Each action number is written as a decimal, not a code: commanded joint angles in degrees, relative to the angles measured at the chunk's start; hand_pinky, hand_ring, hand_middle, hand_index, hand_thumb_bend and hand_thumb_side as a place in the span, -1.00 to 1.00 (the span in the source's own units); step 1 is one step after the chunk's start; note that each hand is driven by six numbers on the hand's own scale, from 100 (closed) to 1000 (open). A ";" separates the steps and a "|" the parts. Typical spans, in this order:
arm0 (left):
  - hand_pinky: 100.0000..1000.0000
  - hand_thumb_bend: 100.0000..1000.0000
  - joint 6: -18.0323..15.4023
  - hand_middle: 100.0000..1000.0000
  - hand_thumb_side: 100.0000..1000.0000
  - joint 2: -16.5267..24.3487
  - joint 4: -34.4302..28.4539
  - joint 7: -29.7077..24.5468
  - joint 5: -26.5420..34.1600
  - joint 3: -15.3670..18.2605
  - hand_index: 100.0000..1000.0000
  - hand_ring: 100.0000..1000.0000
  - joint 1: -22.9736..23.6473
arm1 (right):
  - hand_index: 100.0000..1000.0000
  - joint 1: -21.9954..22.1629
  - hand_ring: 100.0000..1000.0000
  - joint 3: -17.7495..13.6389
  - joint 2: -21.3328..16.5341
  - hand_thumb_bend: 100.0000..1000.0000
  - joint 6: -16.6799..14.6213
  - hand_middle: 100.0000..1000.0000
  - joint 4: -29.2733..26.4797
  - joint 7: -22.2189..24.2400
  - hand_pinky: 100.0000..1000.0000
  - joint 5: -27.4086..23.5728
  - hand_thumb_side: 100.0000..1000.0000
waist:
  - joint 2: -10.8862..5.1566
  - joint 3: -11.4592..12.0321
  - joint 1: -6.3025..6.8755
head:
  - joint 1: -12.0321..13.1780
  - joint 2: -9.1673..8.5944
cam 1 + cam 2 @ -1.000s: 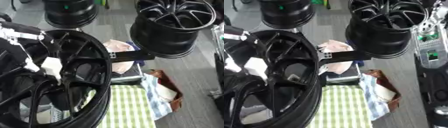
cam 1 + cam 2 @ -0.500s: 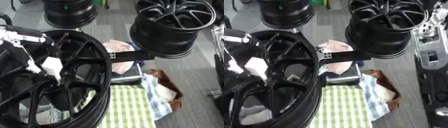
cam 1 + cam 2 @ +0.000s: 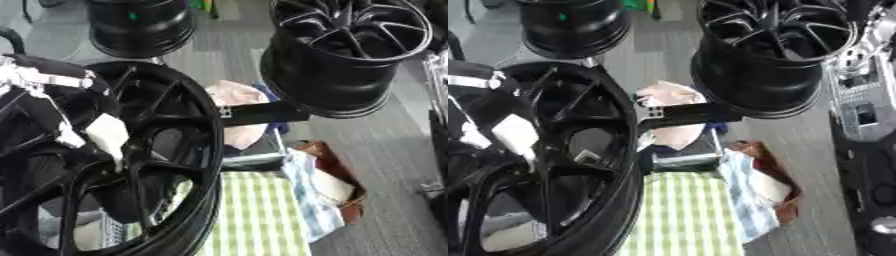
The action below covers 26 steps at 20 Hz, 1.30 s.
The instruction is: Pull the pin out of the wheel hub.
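A large black spoked wheel hub [image 3: 166,150] fills the left side and lies close under the camera. My left arm comes in from the left across its face, black with a silver band, and the left hand [image 3: 52,95] lies over the spokes near the hub's middle. A white block-shaped piece [image 3: 107,136] shows at the hand's lower edge, against a spoke. I cannot make out a pin, nor how the hand closes. Silver and black parts of my right arm [image 3: 859,105] run down the right edge of the right eye view; its hand does not show.
Two more black wheels stand behind: one at the top right [image 3: 350,55] on a black bracket [image 3: 262,114], one at the top left [image 3: 140,25]. Below lie a green checked cloth [image 3: 254,215], a pink cloth [image 3: 236,100] and a brown bag [image 3: 337,190] on grey floor.
The silver band of my left arm has edged slightly down over the wheel. The white piece has tilted and shifted slightly right. The wheel and everything else stay where they were.
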 commanded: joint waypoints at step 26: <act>0.50 -0.40 -2.42 -0.06 -0.68 1.83 -4.06 -4.53 5.95 -1.14 0.37 0.24 -0.64 | 0.59 0.01 0.45 -0.71 -0.85 -1.00 -0.29 0.26 -1.22 -0.98 0.38 -0.97 0.29 | -0.86 -0.07 0.10 | -0.22 -1.62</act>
